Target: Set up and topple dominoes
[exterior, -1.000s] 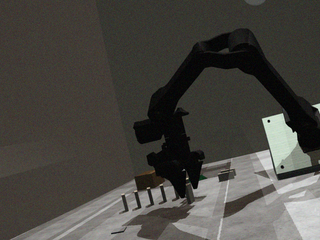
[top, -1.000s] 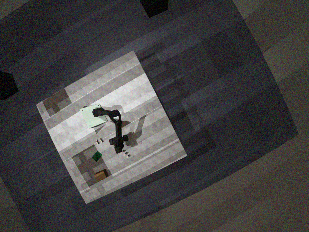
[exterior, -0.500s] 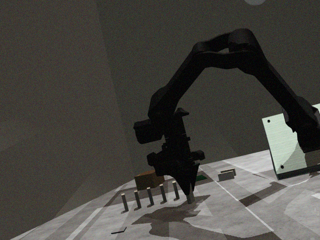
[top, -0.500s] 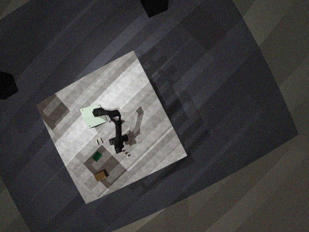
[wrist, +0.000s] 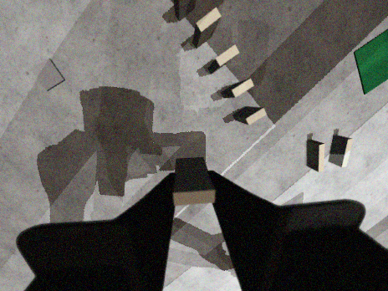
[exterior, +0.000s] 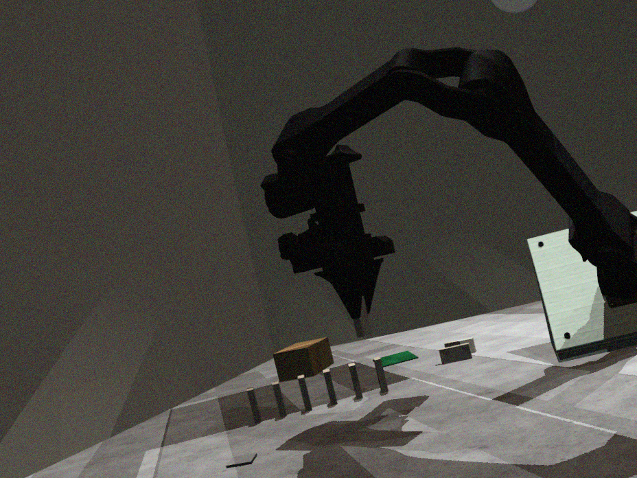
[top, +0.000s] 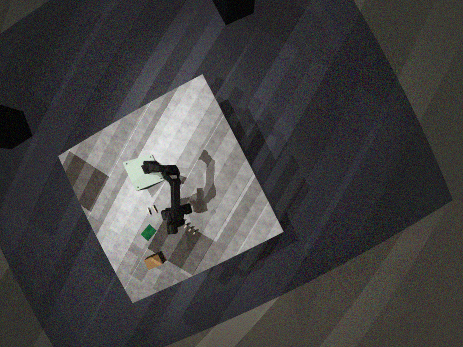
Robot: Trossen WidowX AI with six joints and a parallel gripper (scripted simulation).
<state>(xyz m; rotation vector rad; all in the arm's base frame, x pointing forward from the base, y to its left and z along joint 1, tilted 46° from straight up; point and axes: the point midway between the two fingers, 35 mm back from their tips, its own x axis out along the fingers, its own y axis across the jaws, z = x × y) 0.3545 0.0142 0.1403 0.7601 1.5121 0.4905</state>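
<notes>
My gripper (exterior: 362, 310) (wrist: 191, 176) is shut on an upright domino (exterior: 359, 327) (wrist: 194, 196), holding it above the table, clear of the row. In the wrist view the domino's pale narrow end faces the camera. Several thin dominoes stand evenly spaced in a row; the row's end one (exterior: 380, 376) (wrist: 256, 116) is nearest the gripper in the wrist view. The arm hides part of the row in the top view. Two other dominoes, one (top: 149, 211) (exterior: 455, 354) (wrist: 315, 155) and another (top: 155, 209) (exterior: 468, 343) (wrist: 340, 150), rest close together on their long edges, apart from the row.
A green patch (top: 148, 232) (exterior: 398, 358) (wrist: 374, 63) lies between the loose pair and a brown block (top: 152, 261) (exterior: 308, 358). A pale green plate (top: 134, 175) (exterior: 563, 288) is by the arm's base. A thin dark corner mark (exterior: 240, 464) (wrist: 63, 79) lies on the other side of the row.
</notes>
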